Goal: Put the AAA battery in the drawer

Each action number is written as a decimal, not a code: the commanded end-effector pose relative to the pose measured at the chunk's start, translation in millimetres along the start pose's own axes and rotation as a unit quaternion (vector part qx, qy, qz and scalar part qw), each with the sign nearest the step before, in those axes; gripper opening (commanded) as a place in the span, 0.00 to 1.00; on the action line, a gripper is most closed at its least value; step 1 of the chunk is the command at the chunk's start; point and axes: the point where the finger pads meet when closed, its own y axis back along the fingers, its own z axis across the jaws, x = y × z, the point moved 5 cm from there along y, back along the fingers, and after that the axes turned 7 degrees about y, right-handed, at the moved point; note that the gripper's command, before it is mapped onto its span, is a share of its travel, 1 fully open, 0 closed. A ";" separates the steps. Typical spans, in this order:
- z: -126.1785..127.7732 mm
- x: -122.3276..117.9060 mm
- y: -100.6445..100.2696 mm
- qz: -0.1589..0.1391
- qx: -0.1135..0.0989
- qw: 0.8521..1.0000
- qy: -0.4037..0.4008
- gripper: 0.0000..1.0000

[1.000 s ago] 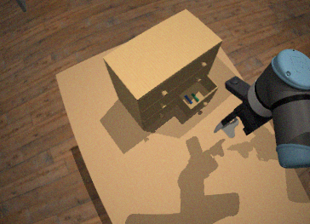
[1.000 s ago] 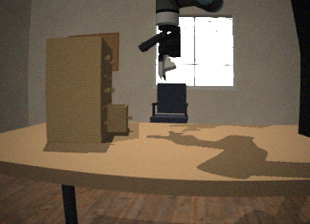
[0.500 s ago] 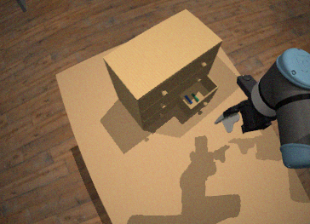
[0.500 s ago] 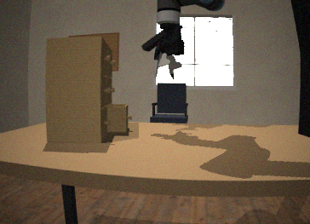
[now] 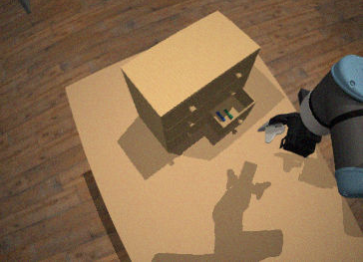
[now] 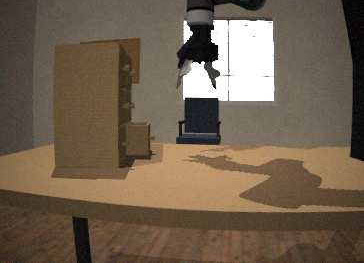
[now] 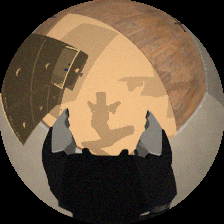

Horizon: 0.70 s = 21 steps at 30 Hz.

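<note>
The wooden chest [image 5: 189,59] [image 6: 87,104] [image 7: 25,85] stands upright. One drawer [image 5: 240,116] [image 6: 138,140] [image 7: 79,62] in its lowest row, on the right side in the top view, is pulled out. Inside lie a small blue cylinder [image 5: 220,116] [image 7: 66,69] and a small green cylinder [image 5: 228,114], side by side; they look like batteries. The other drawers look shut. My gripper [image 6: 197,87] [image 7: 107,109] is open with nothing between its fingers. It hangs high above the table, out in front of the chest. No battery on the table can be made out in these views.
The table [image 5: 110,213] [image 6: 165,194] carries the chest near its far edge in the top view. Shadows of the arm and chest fall on it. A dark chair [image 6: 201,116] stands behind the table. The pulled-out drawer sticks out on the gripper's side.
</note>
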 end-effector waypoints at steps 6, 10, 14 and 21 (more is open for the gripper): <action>11.2 -2.2 7.9 0.003 -0.004 0.980 -0.198 1.00; 16.5 -4.3 11.4 0.003 -0.003 0.958 -0.287 1.00; 21.4 -6.9 14.8 0.003 -0.003 0.927 -0.374 1.00; 26.9 -10.6 19.0 0.004 -0.003 0.880 -0.475 1.00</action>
